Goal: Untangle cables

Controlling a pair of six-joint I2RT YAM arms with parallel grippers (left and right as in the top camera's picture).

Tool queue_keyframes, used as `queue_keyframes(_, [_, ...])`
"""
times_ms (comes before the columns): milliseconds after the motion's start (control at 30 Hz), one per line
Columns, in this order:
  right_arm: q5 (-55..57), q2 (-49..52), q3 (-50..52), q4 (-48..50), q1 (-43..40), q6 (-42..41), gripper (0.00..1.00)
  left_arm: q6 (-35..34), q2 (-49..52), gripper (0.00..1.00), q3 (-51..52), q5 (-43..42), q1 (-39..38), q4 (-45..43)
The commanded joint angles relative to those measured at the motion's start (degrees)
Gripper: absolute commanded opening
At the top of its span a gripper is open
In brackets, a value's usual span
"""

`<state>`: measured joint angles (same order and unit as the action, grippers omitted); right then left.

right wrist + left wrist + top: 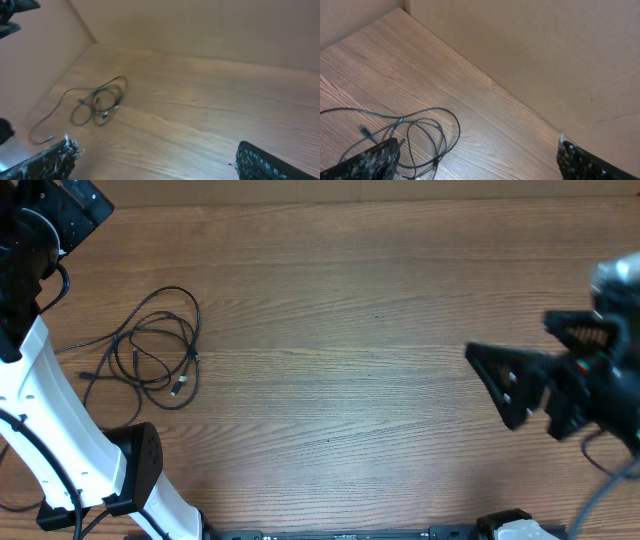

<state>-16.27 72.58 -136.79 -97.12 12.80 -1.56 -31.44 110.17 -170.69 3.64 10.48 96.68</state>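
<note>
Overhead, the cables (155, 350) lie in loose loops near the worktop's (380, 300) left edge, one tail trailing toward that edge. This view takes in both my arms. My left wrist camera catches part of the loops near my left gripper (475, 165), plus a brown wall (545, 50) along the worktop's edge. My right gripper (157, 162) sees them blurred, well apart. Both jaws stand wide, holding and touching nothing.

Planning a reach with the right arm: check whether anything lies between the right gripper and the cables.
Nothing visible does. Only bare wooden table lies between the open right gripper and the cables, which lie in loose loops.
</note>
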Motion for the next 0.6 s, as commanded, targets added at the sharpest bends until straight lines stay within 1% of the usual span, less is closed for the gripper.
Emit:
queue_keyframes(0, [7.9, -1.4, 1.0, 0.1, 0.3, -0.5, 1.00, -0.7, 0.2, 1.00, -0.1, -0.3, -0.1, 0.1])
queue_keyframes(167, [12.5, -1.8, 6.4, 1.2, 0.1, -0.5, 1.00, -0.7, 0.2, 1.00, -0.1, -0.3, -0.1, 0.1])
queue_keyframes(267, [13.2, -3.7, 14.7, 7.3, -1.6, -0.5, 1.00, -0.7, 0.2, 1.00, -0.1, -0.3, -0.1, 0.1])
queue_keyframes(367, [13.2, -6.9, 25.9, 18.8, -2.8, -0.5, 1.00, -0.7, 0.2, 1.00, -0.1, -0.3, -0.1, 0.1])
queue_keyframes(467, [11.8, -12.7, 42.2, 37.4, -4.2, -0.5, 1.00, -0.7, 0.2, 1.00, -0.1, -0.3, -0.1, 0.1])
queue_keyframes(567, [11.6, -18.1, 56.0, 51.1, -6.2, -0.5, 1.00, -0.7, 0.2, 1.00, -0.1, -0.3, -0.1, 0.1])
